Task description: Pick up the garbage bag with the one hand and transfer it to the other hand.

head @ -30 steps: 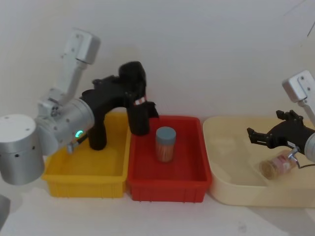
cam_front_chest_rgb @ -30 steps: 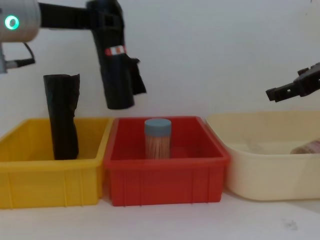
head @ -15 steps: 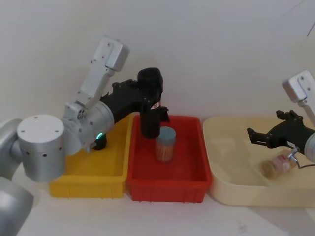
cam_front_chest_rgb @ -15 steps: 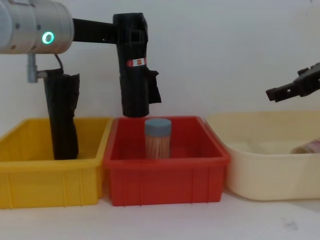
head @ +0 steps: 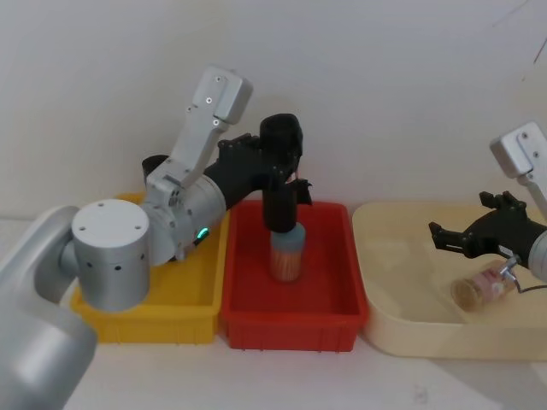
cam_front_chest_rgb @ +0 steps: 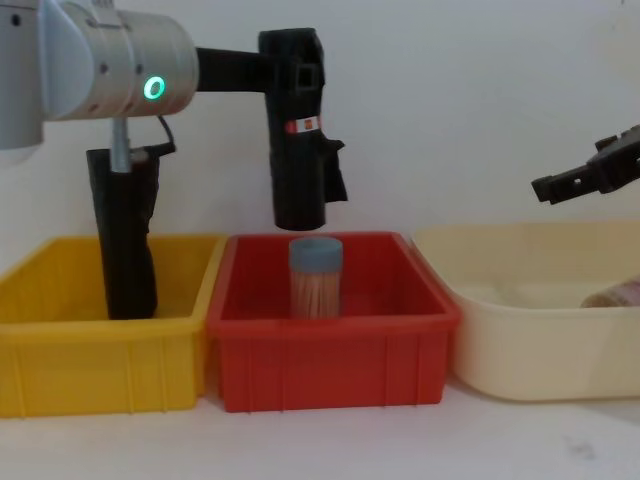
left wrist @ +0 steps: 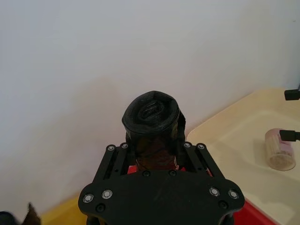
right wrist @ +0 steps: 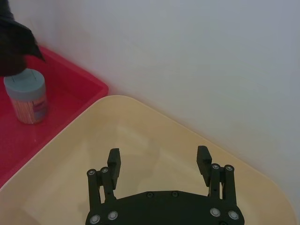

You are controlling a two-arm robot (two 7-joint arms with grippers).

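Observation:
The garbage bag (cam_front_chest_rgb: 300, 190), a black roll with a small red-and-white label, hangs upright in the air. My left gripper (cam_front_chest_rgb: 297, 110), on the green-ringed arm, is shut on its upper part. The roll's lower end hovers just above a blue-lidded jar (cam_front_chest_rgb: 316, 277) in the red bin (cam_front_chest_rgb: 330, 350). In the left wrist view the garbage bag (left wrist: 151, 112) sticks out between the fingers (left wrist: 117, 154). In the head view my left gripper (head: 280, 154) is over the red bin's back. My right gripper (head: 449, 239) hangs open over the cream tub (head: 410, 329), far right of the bag.
A taller plain black roll (cam_front_chest_rgb: 125, 240) stands in the yellow bin (cam_front_chest_rgb: 100, 360) at the left. A small bottle (head: 483, 286) lies on its side in the cream tub. A white wall stands close behind the bins.
My left arm has carried the garbage bag rightward, from the yellow-red bin border to above the blue-lidded jar. The right gripper has stayed where it was, open.

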